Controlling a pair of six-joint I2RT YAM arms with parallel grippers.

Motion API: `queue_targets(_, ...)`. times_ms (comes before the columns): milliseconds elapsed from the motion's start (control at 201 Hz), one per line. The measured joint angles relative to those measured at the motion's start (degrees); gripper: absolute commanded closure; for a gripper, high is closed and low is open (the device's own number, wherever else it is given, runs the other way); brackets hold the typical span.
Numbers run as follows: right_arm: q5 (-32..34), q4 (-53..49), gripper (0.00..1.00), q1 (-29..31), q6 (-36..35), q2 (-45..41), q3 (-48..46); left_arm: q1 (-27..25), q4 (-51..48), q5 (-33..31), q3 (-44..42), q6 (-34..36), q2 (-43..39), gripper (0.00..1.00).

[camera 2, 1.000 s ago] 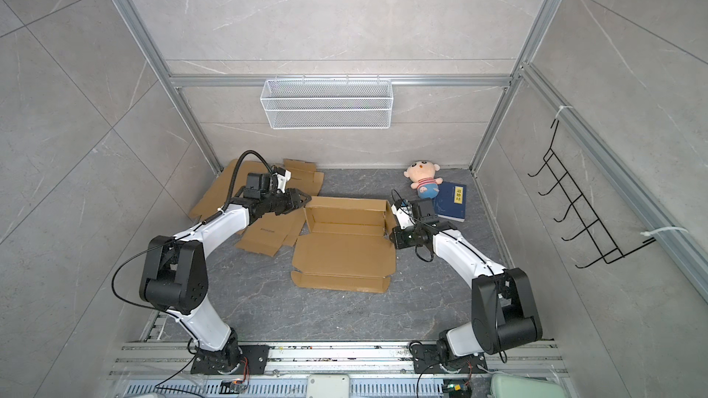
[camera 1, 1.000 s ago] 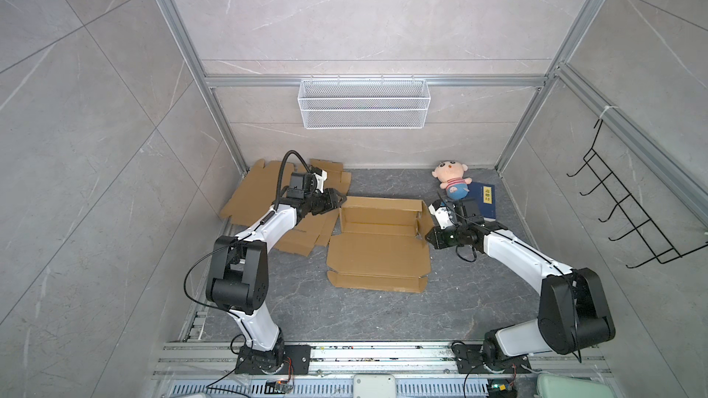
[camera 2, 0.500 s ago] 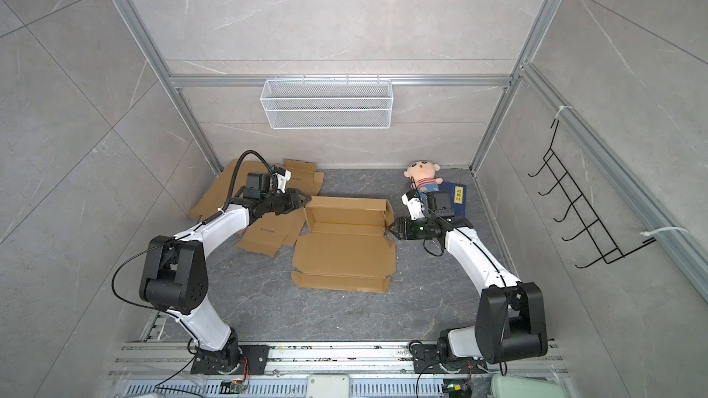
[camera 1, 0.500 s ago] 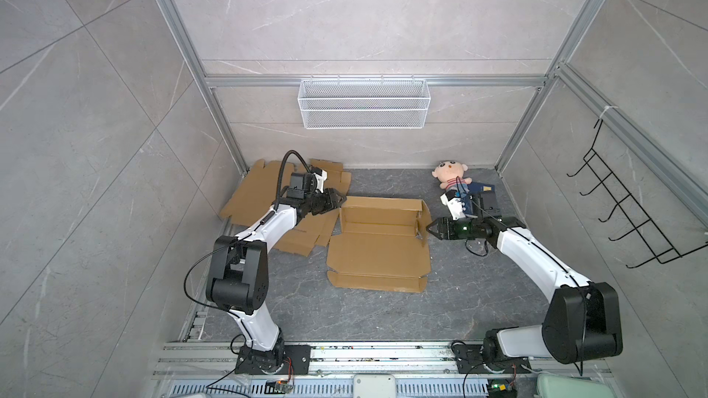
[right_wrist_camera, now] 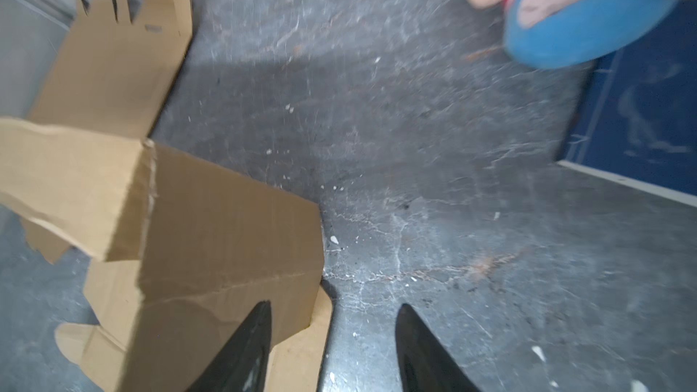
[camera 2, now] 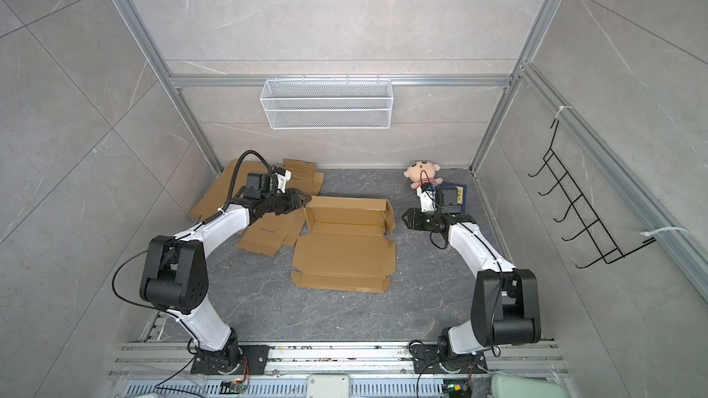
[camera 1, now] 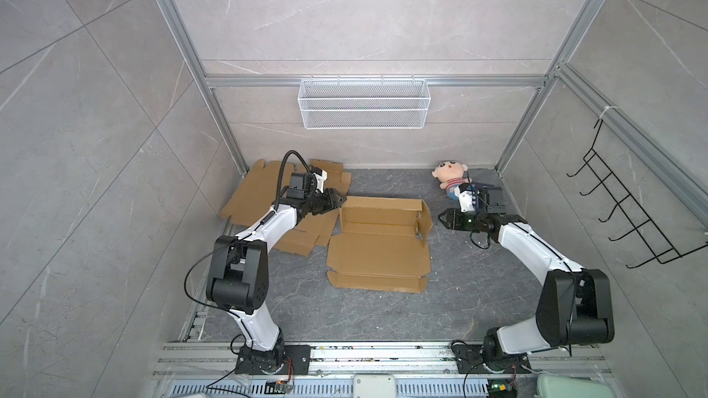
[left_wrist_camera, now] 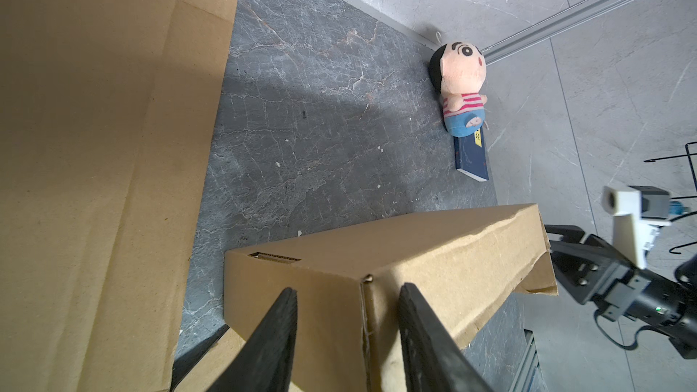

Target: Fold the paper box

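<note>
The box (camera 1: 377, 258) lies half-formed mid-worktop (camera 1: 383, 319). The left gripper (camera 1: 339, 201) straddles its far corner, jaws apart; I cannot tell if it pinches. The right gripper (camera 1: 440, 218) is released beside the raised flap (camera 1: 424, 220). Light, stiff cardboard, likely to crease easily: grasp flap edges.

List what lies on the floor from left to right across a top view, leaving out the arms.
flat cardboard sheets → paper box → plush doll → blue book

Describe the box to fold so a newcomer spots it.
Below the wire basket on the back wall, in the middle of the floor, lies the paper box. Unlike the flat cardboard sheets to its left, its far wall stands up.
</note>
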Motion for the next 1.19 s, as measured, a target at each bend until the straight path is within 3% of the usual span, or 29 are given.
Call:
queue_targets(254,2.01,0.37,0.41,5.84,-6.54,2.75,0.0,0.0,0.04,0.0,0.0,0.0,0.02,0.54)
queue_targets(458,4.59,5.42,0.35,11.32,-7.72,4.74,-0.17,0.0,0.83,0.0,0.0,0.0,0.31,0.54)
queue_targets(757,17.0,21.33,0.32,16.68,-7.3,7.02,-3.48,0.0,1.51,0.42,0.02,0.0,0.66,0.54)
queue_targets(966,26.91,29.53,0.4,19.85,-9.68,10.12,-3.45,0.0,1.53,1.01,0.02,-0.02,0.79,0.54)
queue_targets(1195,35.78,30.34,0.63,21.68,-11.43,15.15,0.96,0.0,1.92,1.18,0.02,-0.02,1.03,0.54)
